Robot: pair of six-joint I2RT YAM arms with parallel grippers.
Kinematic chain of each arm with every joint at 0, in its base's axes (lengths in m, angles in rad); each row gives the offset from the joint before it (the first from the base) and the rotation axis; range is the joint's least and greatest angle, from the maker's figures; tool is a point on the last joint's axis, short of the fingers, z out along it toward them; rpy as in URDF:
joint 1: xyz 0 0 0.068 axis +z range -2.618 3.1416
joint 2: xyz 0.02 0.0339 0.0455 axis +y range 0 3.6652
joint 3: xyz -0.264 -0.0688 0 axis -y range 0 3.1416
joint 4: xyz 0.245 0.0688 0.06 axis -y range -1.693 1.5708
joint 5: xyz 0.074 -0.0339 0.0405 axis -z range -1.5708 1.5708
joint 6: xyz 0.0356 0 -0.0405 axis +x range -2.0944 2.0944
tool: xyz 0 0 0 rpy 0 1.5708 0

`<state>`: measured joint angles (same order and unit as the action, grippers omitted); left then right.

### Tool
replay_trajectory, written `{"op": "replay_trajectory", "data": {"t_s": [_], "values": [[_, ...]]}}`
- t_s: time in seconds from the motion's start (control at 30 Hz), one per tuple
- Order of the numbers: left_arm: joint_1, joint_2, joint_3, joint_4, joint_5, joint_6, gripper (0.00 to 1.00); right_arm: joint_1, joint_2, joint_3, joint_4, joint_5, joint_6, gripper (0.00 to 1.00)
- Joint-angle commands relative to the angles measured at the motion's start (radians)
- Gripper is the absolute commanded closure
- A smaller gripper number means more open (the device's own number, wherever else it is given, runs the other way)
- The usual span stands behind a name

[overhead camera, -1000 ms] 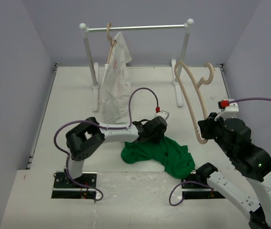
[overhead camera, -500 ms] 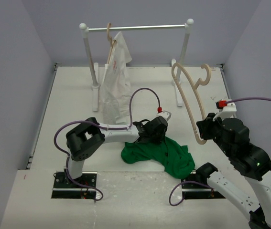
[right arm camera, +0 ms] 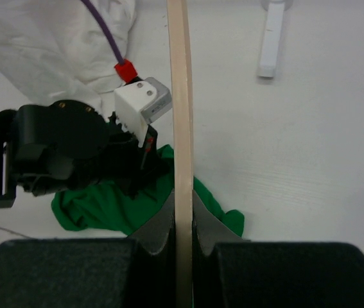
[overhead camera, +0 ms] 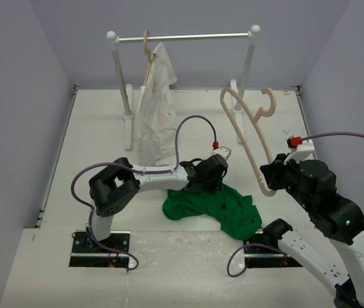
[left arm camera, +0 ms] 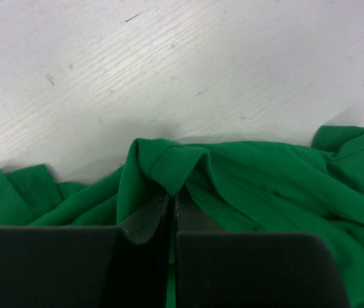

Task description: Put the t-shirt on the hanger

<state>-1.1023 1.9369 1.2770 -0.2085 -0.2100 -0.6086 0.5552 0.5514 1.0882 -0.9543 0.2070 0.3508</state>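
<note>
Dual grasp established.
Left gripper (left arm camera: 172,204) pinches a fold of the t-shirt (left arm camera: 265,176) (toward the near edge of the tabletop (overhead camera: 98,135)); right gripper (right arm camera: 183,217) clamps the raised hanger (right arm camera: 182,96).

In the left wrist view the crumpled green fabric t-shirt (left arm camera: 265,186) runs off the left, right and bottom edges, and the fingers of the left claw (left arm camera: 171,204) are cut by the bottom edge. From above, those fingertips are hidden under the black wrist housing (overhead camera: 208,172). The light tan curved wooden hanger (right arm camera: 181,96) leaves the right wrist view at the top, hook unseen. Its lower end vanishes between the fingers of the right claw (right arm camera: 183,215). The overhead view's bottom-right corner cuts off the right arm (overhead camera: 336,256).
</note>
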Motion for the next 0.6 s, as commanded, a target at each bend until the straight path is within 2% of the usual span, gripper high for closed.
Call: {"op": "replay_trajectory", "data": {"t_s": [0.0,0.1,0.2,0.37,0.57], "values": [[0.079,-0.099,0.025,-0.081,-0.013,0.004,1.0,0.0,-0.039,0.021,0.015,-0.171,-0.064,1.0],[0.166,-0.158,0.017,-0.095,0.063,0.034,1.0,0.001,-0.037,0.064,-0.077,-0.245,-0.08,1.0],[0.207,-0.174,0.033,-0.084,0.131,0.063,1.0,0.002,-0.015,0.097,-0.16,-0.288,-0.082,1.0],[0.309,-0.122,0.133,-0.113,0.236,0.078,1.0,0.002,0.006,0.159,-0.234,-0.267,-0.058,1.0],[0.362,-0.051,0.274,-0.19,0.258,0.074,1.0,0.002,0.017,0.176,-0.276,-0.335,-0.044,1.0]]}}
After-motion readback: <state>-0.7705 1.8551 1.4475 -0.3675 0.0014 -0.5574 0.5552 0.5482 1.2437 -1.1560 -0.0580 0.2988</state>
